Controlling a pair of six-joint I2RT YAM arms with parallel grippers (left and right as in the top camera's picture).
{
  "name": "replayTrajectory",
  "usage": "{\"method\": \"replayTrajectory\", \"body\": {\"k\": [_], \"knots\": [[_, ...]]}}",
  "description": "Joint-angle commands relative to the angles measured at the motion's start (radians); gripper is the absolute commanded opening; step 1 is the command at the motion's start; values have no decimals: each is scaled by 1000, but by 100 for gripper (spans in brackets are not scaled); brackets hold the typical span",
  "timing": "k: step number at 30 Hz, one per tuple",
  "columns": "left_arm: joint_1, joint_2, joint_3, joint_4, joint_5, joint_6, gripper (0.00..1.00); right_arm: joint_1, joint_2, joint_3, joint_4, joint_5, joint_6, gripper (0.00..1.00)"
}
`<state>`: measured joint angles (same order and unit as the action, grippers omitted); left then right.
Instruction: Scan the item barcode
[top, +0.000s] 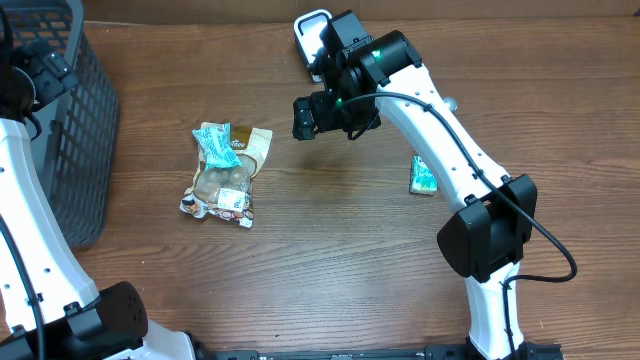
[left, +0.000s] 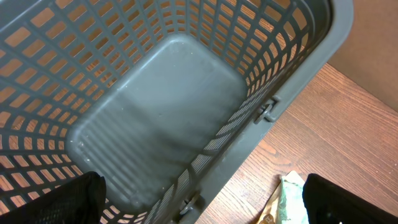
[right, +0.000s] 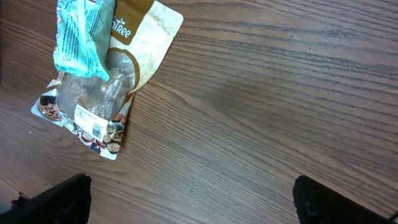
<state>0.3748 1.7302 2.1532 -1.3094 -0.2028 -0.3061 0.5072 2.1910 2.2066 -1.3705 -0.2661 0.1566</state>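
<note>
A tan and brown snack pouch lies flat left of the table's centre, with a teal packet across its top end. In the right wrist view the pouch shows a small white barcode label near its lower edge, under the teal packet. My right gripper hangs open above bare wood to the right of the pouch, holding nothing. My left gripper is open over the grey basket, also holding nothing.
The grey slatted basket stands at the table's left edge. A small teal box lies beside the right arm. A white device sits at the back, partly behind the right arm. A pouch corner shows by the basket.
</note>
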Motion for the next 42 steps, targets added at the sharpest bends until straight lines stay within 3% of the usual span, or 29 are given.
{"method": "replayTrajectory", "body": {"k": [1, 9, 12, 13, 20, 31, 42], "knots": [[-2, 3, 9, 4, -3, 18, 100, -3, -40, 24, 45, -8, -3, 100], [-2, 3, 9, 4, -3, 18, 100, 0, -36, 24, 230, -170, 20, 99], [-2, 3, 9, 4, -2, 18, 99, 10, -34, 11, 305, -179, 134, 73], [-2, 3, 9, 4, -2, 18, 100, 16, -34, -1, 333, -179, 158, 70], [-2, 3, 9, 4, -3, 18, 100, 91, -34, -192, 629, -109, 267, 70], [-3, 3, 9, 4, -3, 18, 100, 208, -34, -565, 1151, -16, 266, 68], [-3, 3, 9, 4, -3, 18, 100, 280, -2, -651, 1349, 90, 266, 61]]}}
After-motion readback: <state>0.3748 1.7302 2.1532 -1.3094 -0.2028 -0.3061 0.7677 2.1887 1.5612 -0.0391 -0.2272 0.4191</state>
